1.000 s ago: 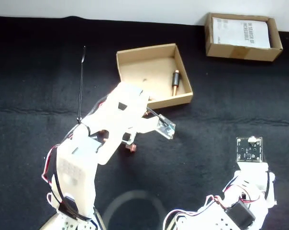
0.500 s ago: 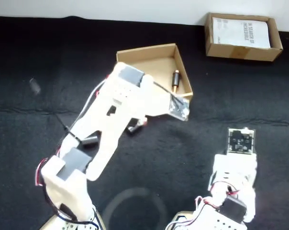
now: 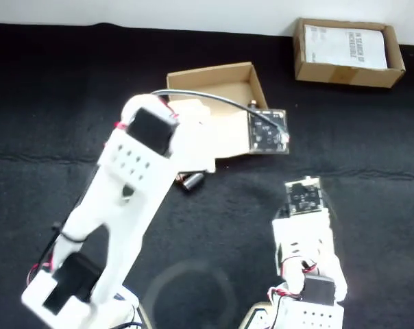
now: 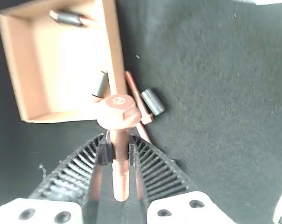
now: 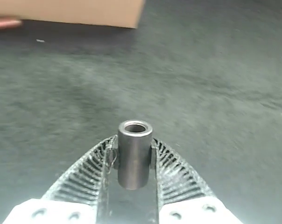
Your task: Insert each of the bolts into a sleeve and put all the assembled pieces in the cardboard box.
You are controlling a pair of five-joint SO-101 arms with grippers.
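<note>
When looking down in the high view, note the left arm [image 3: 125, 199] with its wrist over the near corner of the cardboard box [image 3: 210, 72], the right arm [image 3: 303, 240] close by but apart, and a loose sleeve [image 3: 192, 181] on the table [image 3: 42, 103] beside the box. In the left wrist view, see the left gripper [image 4: 117, 142] pinching a copper bolt [image 4: 117, 112], long axis along the fingers, hex head out past the tips, shank back toward the palm. In the right wrist view, see the right gripper [image 5: 133, 145] clamped on a grey sleeve [image 5: 134, 161], upright along the fingers, open bore facing outward; probably needs the bolt's shank turned toward that bore.
</note>
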